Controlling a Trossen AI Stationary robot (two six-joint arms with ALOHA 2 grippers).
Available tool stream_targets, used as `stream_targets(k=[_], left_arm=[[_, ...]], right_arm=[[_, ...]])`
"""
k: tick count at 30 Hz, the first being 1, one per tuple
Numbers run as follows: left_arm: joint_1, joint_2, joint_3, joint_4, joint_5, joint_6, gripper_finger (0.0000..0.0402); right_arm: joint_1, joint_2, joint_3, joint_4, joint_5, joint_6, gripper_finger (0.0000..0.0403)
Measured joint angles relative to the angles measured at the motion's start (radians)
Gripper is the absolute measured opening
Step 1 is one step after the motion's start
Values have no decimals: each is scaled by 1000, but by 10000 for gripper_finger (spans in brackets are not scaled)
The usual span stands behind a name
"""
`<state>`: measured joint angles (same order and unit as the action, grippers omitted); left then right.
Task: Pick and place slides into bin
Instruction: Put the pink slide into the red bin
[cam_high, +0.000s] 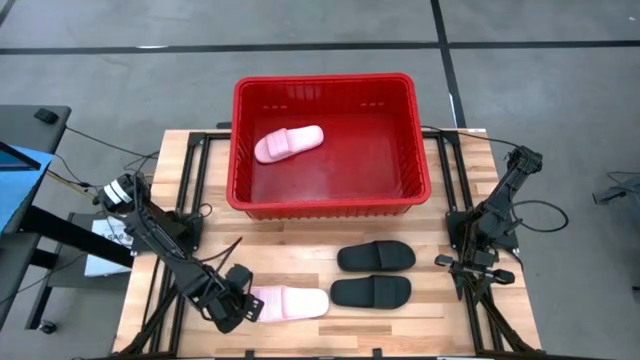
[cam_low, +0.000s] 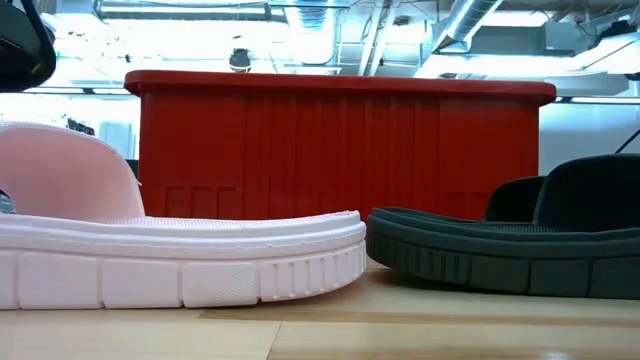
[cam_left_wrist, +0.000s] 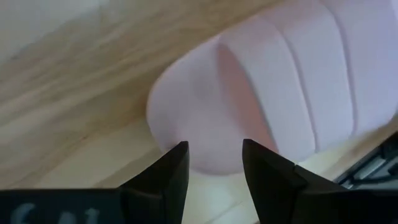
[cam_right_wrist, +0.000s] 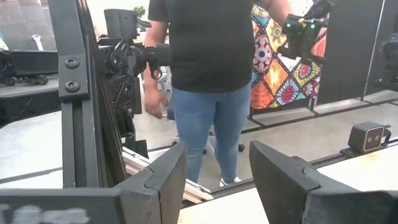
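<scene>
A pale pink slide (cam_high: 290, 302) lies sole-down on the wooden table near its front left. It also shows in the low view (cam_low: 180, 260) and the left wrist view (cam_left_wrist: 273, 81). My left gripper (cam_high: 243, 303) is open at the slide's strap end, its fingertips (cam_left_wrist: 214, 163) just short of the rounded end, touching nothing. A second pink slide (cam_high: 288, 143) lies inside the red bin (cam_high: 325, 82). Two black slides (cam_high: 375, 257) (cam_high: 370, 292) lie side by side on the table in front of the bin. My right gripper (cam_right_wrist: 217, 168) is open and empty at the table's right edge (cam_high: 470, 262).
The bin stands at the table's far middle; its wall fills the low view (cam_low: 340, 140). Bare wood lies between the bin and the slides. A person stands in the room beyond the table (cam_right_wrist: 211, 74). Cables and arm mounts line both table sides.
</scene>
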<state>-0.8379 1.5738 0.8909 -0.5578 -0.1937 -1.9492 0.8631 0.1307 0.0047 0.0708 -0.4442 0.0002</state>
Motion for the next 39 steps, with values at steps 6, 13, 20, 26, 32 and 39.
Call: stream_targets(k=[6, 13, 20, 26, 32, 39], left_arm=[[9, 0, 0, -19, 22, 3, 140], [-10, 0, 0, -8, 58, 5, 140], [-13, -1, 1, -12, 58, 5, 140], [-9, -1, 1, -36, 56, 9, 140], [22, -1, 1, -40, 49, 19, 140], [53, -1, 1, -93, 59, 32, 140]], right_arm=[[0, 0, 0, 0, 0, 0, 166], [0, 0, 0, 0, 0, 0, 166], [0, 0, 0, 0, 0, 0, 166], [0, 0, 0, 0, 0, 0, 166], [0, 0, 0, 0, 0, 0, 166], [0, 0, 0, 0, 0, 0, 166]])
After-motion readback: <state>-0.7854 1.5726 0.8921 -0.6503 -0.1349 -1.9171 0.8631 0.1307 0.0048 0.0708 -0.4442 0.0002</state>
